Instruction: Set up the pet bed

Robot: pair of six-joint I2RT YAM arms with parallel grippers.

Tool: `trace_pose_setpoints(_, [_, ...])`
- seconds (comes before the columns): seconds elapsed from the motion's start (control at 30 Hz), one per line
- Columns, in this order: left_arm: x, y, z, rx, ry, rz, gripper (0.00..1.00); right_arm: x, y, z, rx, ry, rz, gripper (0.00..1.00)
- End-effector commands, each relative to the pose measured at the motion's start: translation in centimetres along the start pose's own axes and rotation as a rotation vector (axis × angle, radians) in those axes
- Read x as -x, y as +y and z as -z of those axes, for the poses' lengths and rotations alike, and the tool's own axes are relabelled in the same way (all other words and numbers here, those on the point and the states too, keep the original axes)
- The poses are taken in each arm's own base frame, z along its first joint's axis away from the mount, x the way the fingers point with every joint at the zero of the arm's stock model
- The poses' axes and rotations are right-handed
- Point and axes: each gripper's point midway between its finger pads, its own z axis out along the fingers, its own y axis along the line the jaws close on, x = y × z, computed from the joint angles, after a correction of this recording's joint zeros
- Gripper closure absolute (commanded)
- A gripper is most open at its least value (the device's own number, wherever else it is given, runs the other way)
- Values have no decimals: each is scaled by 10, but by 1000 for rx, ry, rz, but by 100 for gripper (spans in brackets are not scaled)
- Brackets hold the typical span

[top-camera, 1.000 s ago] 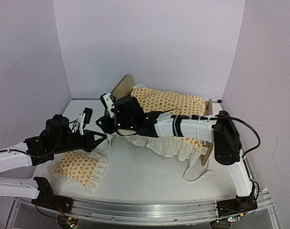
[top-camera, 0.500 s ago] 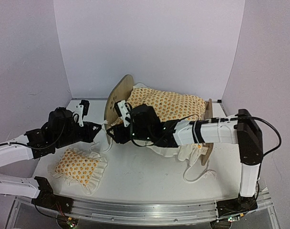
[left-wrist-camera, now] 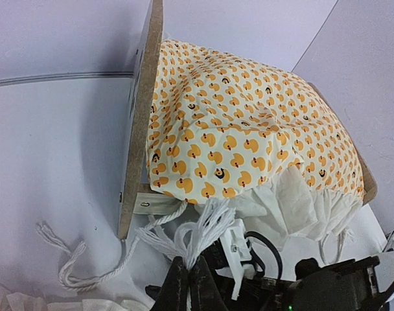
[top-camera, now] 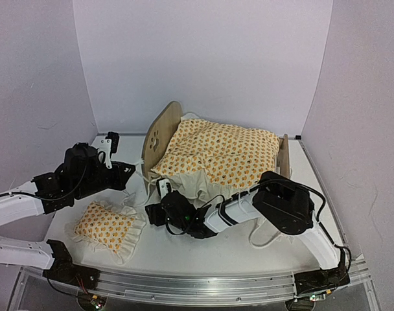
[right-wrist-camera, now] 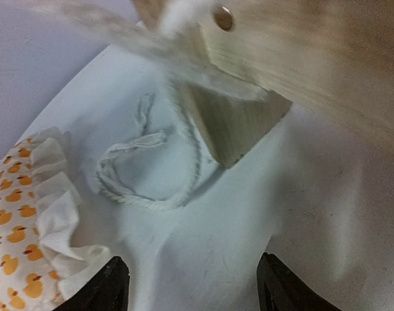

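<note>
The pet bed (top-camera: 161, 129) stands at the back of the bench (top-camera: 184, 259), its long axis running left to right and its headboard (left-wrist-camera: 142, 110) toward the left arm. The left jaws are closed on its white cord (left-wrist-camera: 207, 227) — the right jaws gape empty, low before a wooden leg (right-wrist-camera: 239, 126).

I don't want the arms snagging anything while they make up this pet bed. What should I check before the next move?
1. Pet bed standing upright: ok.
2. Left pincer gripping the white cord: ok, shut on its frayed end beside the bed.
3. Right pincer free: ok, open with nothing between its fingers.
4. Duck-print blanket spread over the bed: ok, its ruffle hangs down the near side.
5. Pillow on the bed: not ok, it lies on the table.
6. Cord tied off: not ok, its end is still in the left pincer.
</note>
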Motion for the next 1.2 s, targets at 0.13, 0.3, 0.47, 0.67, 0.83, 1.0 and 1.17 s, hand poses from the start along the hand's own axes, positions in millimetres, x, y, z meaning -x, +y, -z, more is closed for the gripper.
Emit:
trace_pose_setpoints(0.13, [36, -11, 20, -42, -108, 18, 100, 59, 15, -21, 50, -312, -177, 33])
trace_pose_setpoints(0.3, [37, -13, 20, -53, -108, 25, 100, 61, 20, -34, 73, -365, -215, 38])
trace_pose_setpoints(0.47, [39, -15, 21, -62, -111, 29, 100, 59, 8, -48, -4, -390, -244, 51])
trace_pose_setpoints(0.67, [39, -13, 21, -51, -115, 29, 100, 58, 6, -48, -31, -368, -227, 79])
trace_pose_setpoints(0.83, [33, -4, 19, -8, -103, 23, 100, 65, 8, -14, -31, -274, -187, 91])
trace_pose_setpoints(1.0, [12, 10, 6, 50, -46, 30, 100, 56, 14, 24, 40, -144, -9, 98])
trace_pose_setpoints(1.17, [-33, 24, -8, 89, 73, 96, 100, 56, 4, 44, 111, -11, 75, 98])
